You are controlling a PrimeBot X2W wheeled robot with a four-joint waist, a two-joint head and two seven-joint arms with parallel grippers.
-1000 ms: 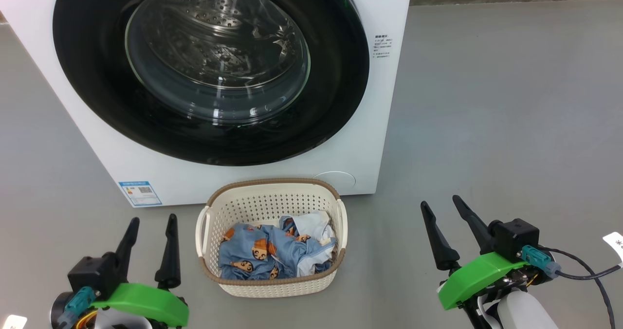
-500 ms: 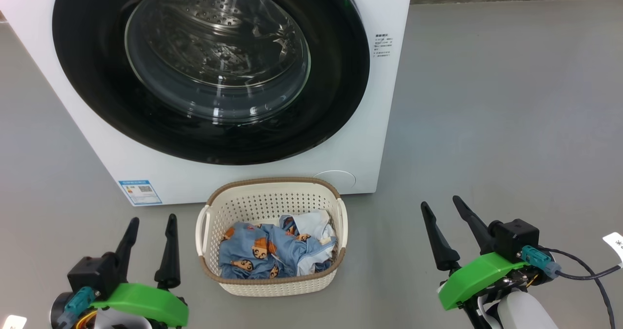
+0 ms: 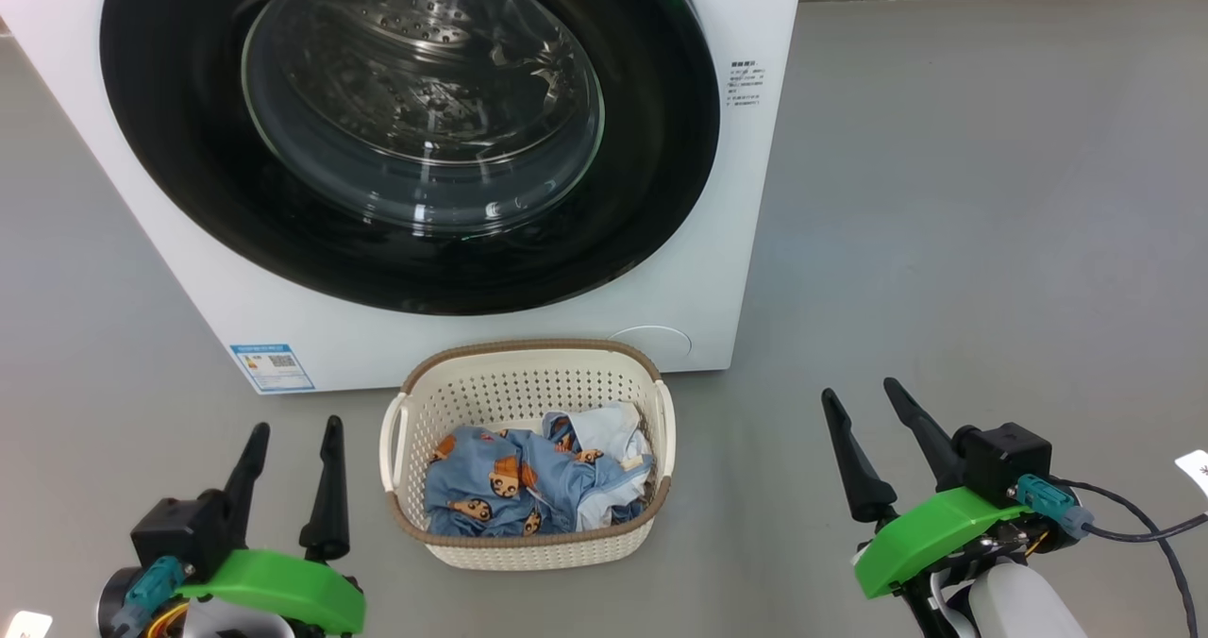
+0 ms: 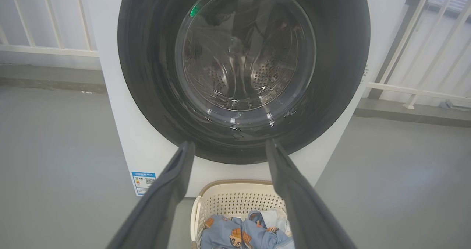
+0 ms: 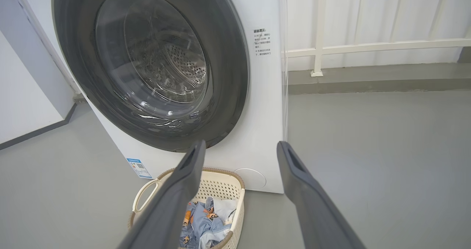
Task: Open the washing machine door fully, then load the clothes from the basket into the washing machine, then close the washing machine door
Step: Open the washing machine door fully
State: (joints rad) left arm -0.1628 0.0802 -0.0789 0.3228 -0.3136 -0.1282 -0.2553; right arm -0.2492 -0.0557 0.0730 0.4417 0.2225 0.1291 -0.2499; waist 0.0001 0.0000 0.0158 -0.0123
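The white washing machine point(image 3: 727, 270) stands ahead with its round black washing machine door point(image 3: 189, 176) shut flat against the front; the steel drum shows through the glass. On the floor in front sits the cream basket point(image 3: 528, 381) holding the blue bear-print clothes point(image 3: 510, 492). My left gripper point(image 3: 294, 426) hovers open to the basket's left. My right gripper point(image 3: 861, 388) stands open well to the basket's right. Both are empty and apart from everything. The left wrist view faces the door point(image 4: 147, 76) over the basket point(image 4: 235, 201); the right wrist view sees the door point(image 5: 228, 76) at an angle.
Grey floor point(image 3: 991, 242) stretches to the machine's right. A blue label point(image 3: 271, 366) marks the machine's lower left corner, a round flap point(image 3: 651, 344) its lower right. White railing point(image 5: 368, 46) and a wall run behind the machine.
The head view has shifted slightly, so machine and basket sit a little higher in the picture. Neither gripper has moved or changed its opening.
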